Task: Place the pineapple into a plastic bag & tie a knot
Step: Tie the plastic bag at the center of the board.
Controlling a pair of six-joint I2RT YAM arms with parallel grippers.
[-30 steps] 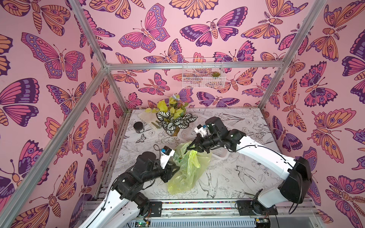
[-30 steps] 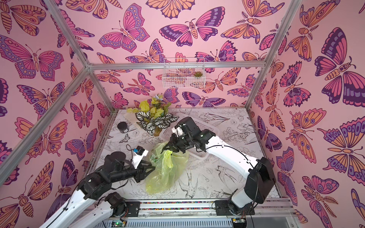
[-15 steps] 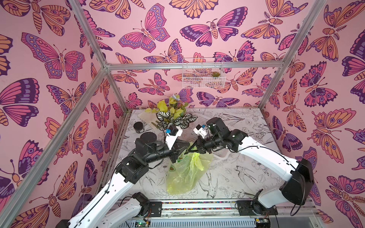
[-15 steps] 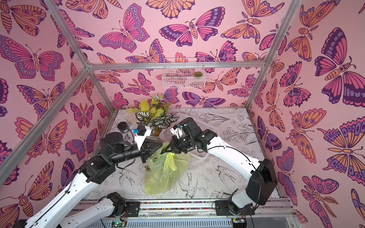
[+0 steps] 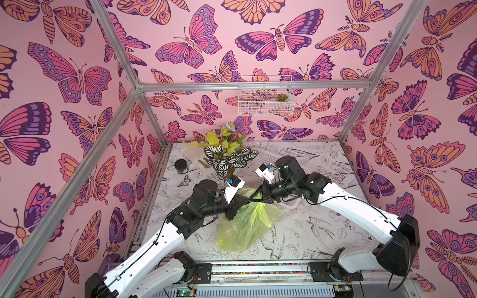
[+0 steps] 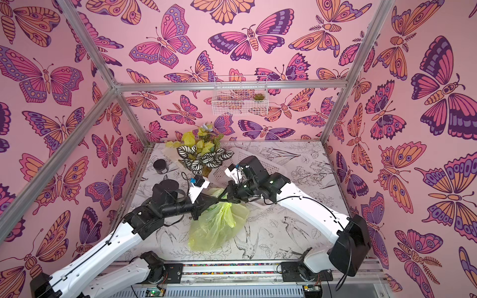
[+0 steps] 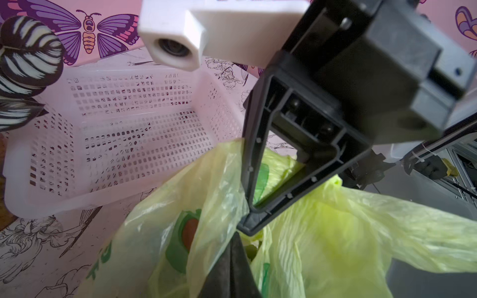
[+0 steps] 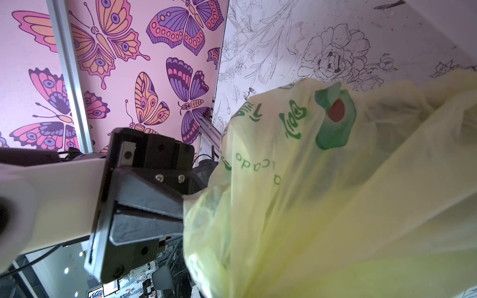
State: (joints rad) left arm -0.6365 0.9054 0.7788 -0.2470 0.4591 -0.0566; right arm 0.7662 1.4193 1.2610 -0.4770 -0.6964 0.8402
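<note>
so the plastic bag is roughly mid bench, lower part slumped on the surface toward the front edge, top end pulled up to where both hands meet. left hand reaches in from its side, right hand from the other, tips almost touching over the bunched neck of the bag

right hand: fingers together, pinched on a fold of the yellow-green film. the left wrist view shows it well, thin plastic draping off the tip. left hand: fingers together too. in the right wrist view they run side by side with only a slim seam between them, and the ends vanish into the film, so it's clamped on the bag as well. which handle each one has I can't tell, it's all crumpled there

print is halved avocados plus green lettering. the bag's see-through-ish but I can't make out what's inside

just behind the bag there's a white basket with slotted walls, partly under the right arm. a striped-leaf plant stands beside it at the back, a black jar sits further left near the wall, and a wire basket hangs on the back wall
</note>
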